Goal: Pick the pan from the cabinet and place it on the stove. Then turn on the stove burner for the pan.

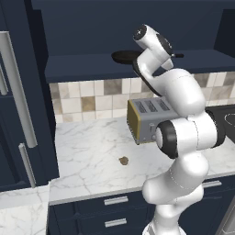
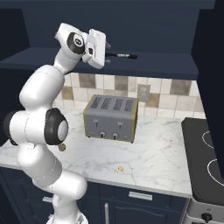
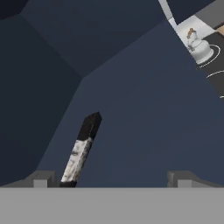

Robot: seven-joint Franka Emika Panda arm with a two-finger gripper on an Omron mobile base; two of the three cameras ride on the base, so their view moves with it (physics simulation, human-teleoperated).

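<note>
Pan sits on the cabinet shelf — claw spread wide, empty, by its handle. Toaster on the marble counter.

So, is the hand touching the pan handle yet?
Apart. In the hand view the pan handle lies on the cabinet shelf beyond the open hand, nearer one fingertip, with shelf visible around it and nothing clamped.

Black pan sitting in dark navy cabinet; silver toaster showing yellow side; white grey-veined marble counter; beige-brown tiled backsplash; glossy black stove showing white rings.
</note>
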